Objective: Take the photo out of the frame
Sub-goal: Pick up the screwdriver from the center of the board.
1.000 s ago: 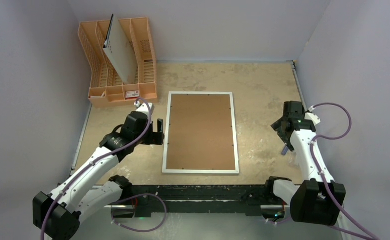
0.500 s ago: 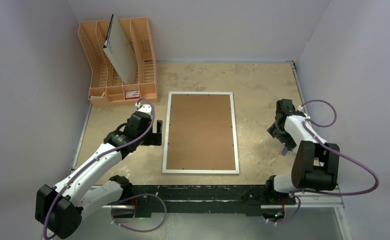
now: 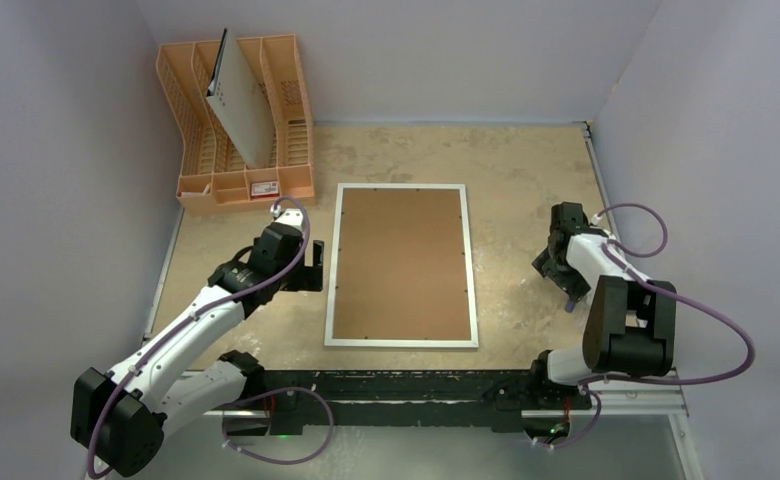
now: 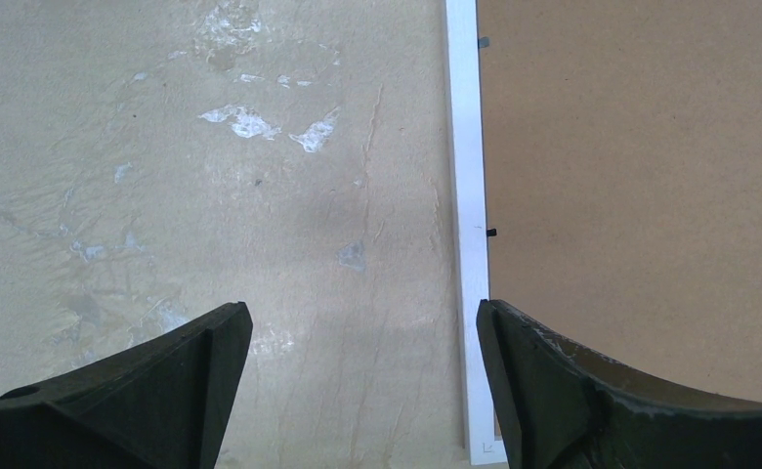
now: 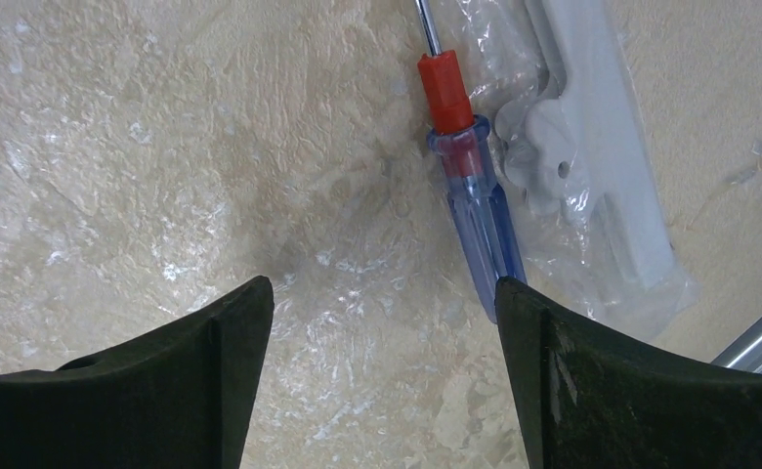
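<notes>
The task is at its opening step: the frame (image 3: 402,262) lies face down in the middle of the surface (image 3: 526,170), its brown fibreboard back (image 4: 631,176) in place under small dark tabs (image 4: 490,233), so the photo is hidden beneath and not yet freed. The right hand (image 5: 382,293), fingers apart, hovers low over a blue-handled screwdriver (image 5: 475,195) lying beside a clear plastic bag (image 5: 592,166), well apart from the frame. The handle's end sits just by one finger. Next it likely needs to shift sideways to straddle the handle, then close. The left hand (image 4: 362,322), fingers also apart and holding nothing, waits just beside the frame's left white border (image 4: 470,195).
</notes>
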Robot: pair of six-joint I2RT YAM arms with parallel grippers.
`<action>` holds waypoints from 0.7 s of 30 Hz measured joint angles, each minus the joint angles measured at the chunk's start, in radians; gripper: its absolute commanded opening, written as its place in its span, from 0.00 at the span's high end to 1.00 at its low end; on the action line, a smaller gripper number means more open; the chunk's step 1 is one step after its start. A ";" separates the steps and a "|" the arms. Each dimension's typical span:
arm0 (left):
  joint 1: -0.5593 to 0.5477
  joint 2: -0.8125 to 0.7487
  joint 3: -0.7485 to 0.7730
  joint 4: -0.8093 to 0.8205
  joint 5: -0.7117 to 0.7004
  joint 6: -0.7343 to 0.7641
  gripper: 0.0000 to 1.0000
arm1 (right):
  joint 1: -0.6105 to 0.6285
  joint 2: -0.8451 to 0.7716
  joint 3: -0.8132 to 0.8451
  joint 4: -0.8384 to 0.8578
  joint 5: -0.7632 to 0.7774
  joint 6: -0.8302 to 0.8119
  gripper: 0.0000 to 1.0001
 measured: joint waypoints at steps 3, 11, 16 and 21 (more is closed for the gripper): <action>0.000 0.000 0.000 0.000 0.000 0.000 0.10 | -0.002 -0.005 0.000 0.006 -0.001 0.000 0.15; 0.000 0.006 0.000 0.000 0.001 0.000 0.10 | -0.002 -0.066 0.000 0.001 -0.003 0.000 0.14; 0.000 0.019 0.000 0.000 0.002 0.000 0.10 | -0.012 -0.073 0.000 -0.001 0.003 0.007 0.15; 0.000 0.021 0.000 0.001 0.005 0.000 0.10 | -0.049 -0.042 -0.006 0.005 0.000 0.015 0.15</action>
